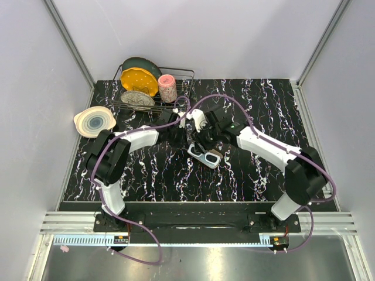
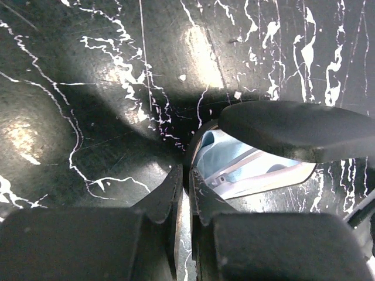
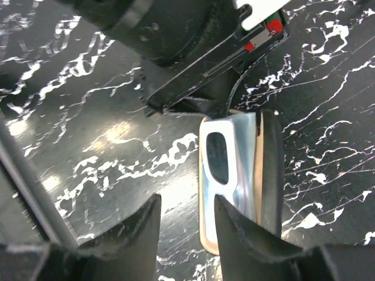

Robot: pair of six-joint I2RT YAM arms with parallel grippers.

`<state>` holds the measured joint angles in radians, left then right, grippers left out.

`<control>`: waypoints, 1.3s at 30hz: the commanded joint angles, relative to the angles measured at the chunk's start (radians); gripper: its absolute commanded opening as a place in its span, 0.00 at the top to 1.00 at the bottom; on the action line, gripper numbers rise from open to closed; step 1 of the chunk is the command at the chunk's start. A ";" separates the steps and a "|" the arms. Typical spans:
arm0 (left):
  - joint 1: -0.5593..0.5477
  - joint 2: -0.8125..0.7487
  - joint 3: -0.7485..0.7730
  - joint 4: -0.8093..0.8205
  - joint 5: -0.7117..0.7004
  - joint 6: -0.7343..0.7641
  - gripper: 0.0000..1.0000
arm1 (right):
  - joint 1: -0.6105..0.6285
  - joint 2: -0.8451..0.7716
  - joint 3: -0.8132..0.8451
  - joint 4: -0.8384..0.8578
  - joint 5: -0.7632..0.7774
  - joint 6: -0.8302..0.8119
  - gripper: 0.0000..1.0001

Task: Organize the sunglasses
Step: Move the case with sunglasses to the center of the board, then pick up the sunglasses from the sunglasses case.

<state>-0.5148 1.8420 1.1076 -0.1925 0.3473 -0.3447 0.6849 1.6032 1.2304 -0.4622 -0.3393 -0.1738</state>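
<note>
Black marbled tabletop [image 1: 146,175]: white-veined; both arms reach from the near edge to meet at its middle.
Cream bowl [image 1: 94,122]: at the table's far-left edge, with blue-grey rings inside, just left of the dish rack.
Wire dish rack [image 1: 176,75]: at the far left-centre of the table. It holds a yellow plate [image 1: 139,81] on edge with a dark green plate [image 1: 143,63] behind it. A grey patterned dish [image 1: 137,98] leans at the front and a pink cup [image 1: 167,88] stands to the right.
Left gripper [image 2: 186,178]: low over the table at the left end of the glasses case. Its fingers are drawn together to a thin slit, and the case's rim runs in between the tips.
Black glasses case [image 2: 293,129]: lies open near the table's centre, and its dark oblong shell shows beside the pale interior in both wrist views.
Light-blue cloth [image 2: 211,153]: inside the open case, under the frame.
Sunglasses [image 1: 205,156]: lying in the open case, just in front of the two grippers. The whitish frame faces up, and one slim arm shows across the cloth in the left wrist view.
Right gripper [image 3: 187,202]: hangs over the case from the right, facing the left gripper's body. Its fingers stand apart, and the right finger overlaps the near end of the case. Whether it touches the case cannot be told.
</note>
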 commanded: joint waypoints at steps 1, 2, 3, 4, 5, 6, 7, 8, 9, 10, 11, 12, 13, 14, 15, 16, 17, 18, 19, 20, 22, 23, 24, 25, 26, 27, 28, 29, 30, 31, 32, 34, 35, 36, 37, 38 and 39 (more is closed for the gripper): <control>0.018 0.017 0.060 -0.010 0.110 0.027 1.00 | 0.041 0.056 0.049 -0.029 0.163 -0.049 0.55; 0.019 0.022 0.063 -0.016 0.113 0.027 1.00 | 0.044 0.066 0.053 -0.033 0.171 -0.049 0.55; 0.022 0.028 0.067 -0.019 0.122 0.029 1.00 | 0.050 0.072 0.060 -0.033 0.204 -0.041 0.56; 0.025 0.029 0.069 -0.019 0.125 0.029 1.00 | 0.053 0.086 0.063 -0.035 0.213 -0.039 0.56; 0.027 0.031 0.070 -0.022 0.125 0.029 1.00 | 0.054 0.092 0.064 -0.036 0.223 -0.038 0.57; 0.027 0.033 0.072 -0.024 0.124 0.029 1.00 | 0.059 0.098 0.064 -0.039 0.235 -0.036 0.56; 0.030 0.036 0.072 -0.024 0.124 0.027 1.00 | 0.062 0.110 0.067 -0.049 0.271 -0.035 0.57; 0.032 0.039 0.074 -0.024 0.122 0.023 1.00 | 0.065 0.116 0.070 -0.056 0.287 -0.036 0.57; 0.032 0.040 0.075 -0.025 0.124 0.019 1.00 | 0.071 0.121 0.072 -0.062 0.325 -0.038 0.58; 0.033 0.042 0.075 -0.025 0.124 0.018 1.00 | 0.074 0.126 0.070 -0.067 0.335 -0.038 0.58; 0.035 0.043 0.077 -0.025 0.125 0.013 1.00 | 0.076 0.129 0.066 -0.072 0.335 -0.039 0.58; 0.035 0.045 0.077 -0.025 0.128 0.012 1.00 | 0.077 0.129 0.063 -0.072 0.361 -0.039 0.58; 0.038 0.045 0.077 -0.025 0.130 0.009 1.00 | 0.082 0.127 0.060 -0.069 0.362 -0.039 0.58; 0.041 0.045 0.077 -0.024 0.131 0.006 1.00 | 0.085 0.129 0.054 -0.066 0.362 -0.039 0.58; 0.041 0.046 0.077 -0.022 0.137 0.003 1.00 | 0.087 0.130 0.049 -0.062 0.365 -0.044 0.58; 0.042 0.046 0.077 -0.021 0.136 0.003 1.00 | 0.091 0.132 0.044 -0.050 0.367 -0.047 0.58; 0.042 0.046 0.077 -0.021 0.136 0.001 1.00 | 0.093 0.135 0.035 -0.044 0.368 -0.050 0.58; 0.044 0.046 0.077 -0.019 0.136 0.001 1.00 | 0.094 0.139 0.032 -0.036 0.368 -0.058 0.58; 0.044 0.049 0.078 -0.019 0.136 0.001 1.00 | 0.096 0.141 0.027 -0.018 0.367 -0.061 0.58; 0.042 0.052 0.077 -0.019 0.134 0.001 1.00 | 0.096 0.146 0.021 -0.010 0.362 -0.064 0.58; 0.042 0.054 0.074 -0.015 0.136 -0.002 1.00 | 0.096 0.156 0.021 0.000 0.353 -0.072 0.59; 0.042 0.054 0.071 -0.013 0.137 -0.004 1.00 | 0.096 0.161 0.021 0.000 0.349 -0.072 0.60; 0.042 0.054 0.069 -0.010 0.136 -0.004 1.00 | 0.096 0.170 0.021 0.000 0.342 -0.072 0.60; 0.042 0.054 0.067 -0.009 0.133 -0.004 1.00 | 0.096 0.172 0.021 0.000 0.342 -0.072 0.61; 0.042 0.053 0.066 -0.007 0.127 -0.002 1.00 | 0.096 0.175 0.021 0.000 0.329 -0.073 0.62; 0.042 0.053 0.063 -0.007 0.122 0.001 1.00 | 0.096 0.178 0.021 0.000 0.309 -0.073 0.63; 0.044 0.051 0.061 -0.004 0.119 0.004 1.00 | 0.096 0.179 0.021 0.000 0.306 -0.073 0.64; 0.044 0.051 0.060 -0.004 0.114 0.006 1.00 | 0.096 0.185 0.021 -0.001 0.301 -0.075 0.65; 0.045 0.049 0.058 0.002 0.113 0.006 1.00 | 0.096 0.187 0.021 -0.003 0.301 -0.076 0.65; 0.045 0.049 0.054 0.002 0.111 0.009 1.00 | 0.096 0.189 0.021 -0.004 0.301 -0.076 0.66; 0.044 0.048 0.054 0.004 0.108 0.010 1.00 | 0.096 0.192 0.023 -0.009 0.296 -0.081 0.66; 0.045 0.049 0.051 0.005 0.102 0.015 1.00 | 0.096 0.192 0.023 -0.016 0.286 -0.082 0.67; 0.044 0.049 0.051 0.005 0.095 0.016 1.00 | 0.096 0.195 0.024 -0.023 0.275 -0.087 0.67; 0.044 0.049 0.051 0.005 0.091 0.018 1.00 | 0.096 0.198 0.026 -0.032 0.273 -0.085 0.67; 0.045 0.049 0.049 0.005 0.088 0.018 1.00 | 0.096 0.201 0.027 -0.033 0.273 -0.087 0.68; 0.045 0.051 0.051 0.005 0.082 0.019 1.00 | 0.096 0.205 0.027 -0.035 0.270 -0.085 0.68; 0.044 0.049 0.049 0.007 0.081 0.019 1.00 | 0.096 0.205 0.027 -0.039 0.266 -0.087 0.69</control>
<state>-0.4767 1.8957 1.1450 -0.2386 0.4393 -0.3378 0.7723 1.7992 1.2499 -0.4946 -0.0395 -0.2420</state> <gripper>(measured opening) 0.092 0.324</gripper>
